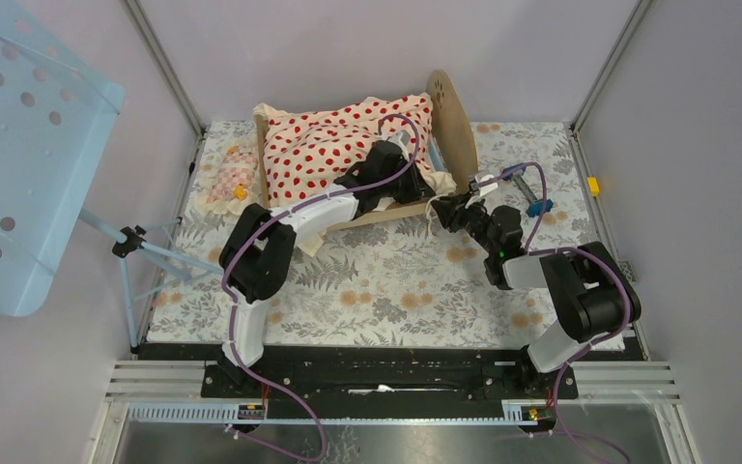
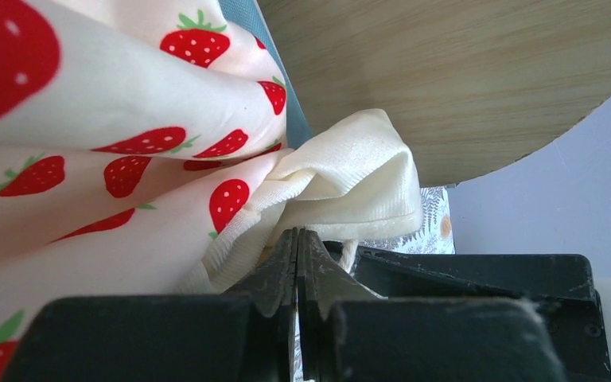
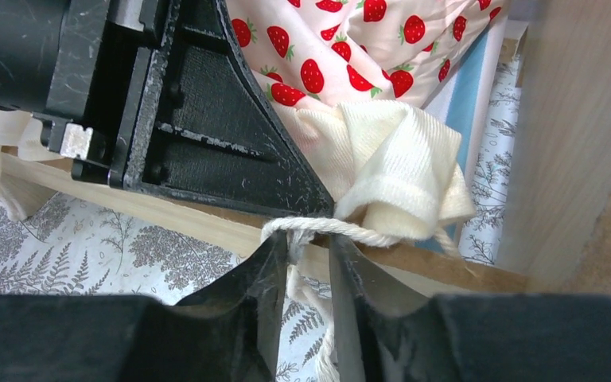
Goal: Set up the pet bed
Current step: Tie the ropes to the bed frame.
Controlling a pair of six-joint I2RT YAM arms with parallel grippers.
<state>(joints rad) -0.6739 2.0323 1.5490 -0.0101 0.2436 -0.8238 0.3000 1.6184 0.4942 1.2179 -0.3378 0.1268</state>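
Note:
The pet bed (image 1: 451, 124) stands at the back middle, its rounded headboard on the right. The red-dotted cream blanket (image 1: 333, 145) is heaped over it, and a strip of the striped mattress (image 3: 465, 87) shows by the headboard (image 3: 577, 135). My left gripper (image 1: 421, 189) is shut, its tips (image 2: 297, 235) at the blanket's bunched cream corner (image 2: 350, 179), which it seems to pinch. My right gripper (image 1: 442, 209) is just beside it at the bed's side rail (image 3: 207, 227). Its jaws (image 3: 306, 239) are parted around a white twisted cord (image 3: 366, 233) that hangs from that corner.
The small pink checked pillow (image 1: 224, 179) lies left of the bed on the leaf-print cloth (image 1: 396, 290). A light blue perforated panel on a stand (image 1: 19, 164) leans in from the left. A small blue object (image 1: 539, 206) and a yellow one (image 1: 592, 184) lie at the right.

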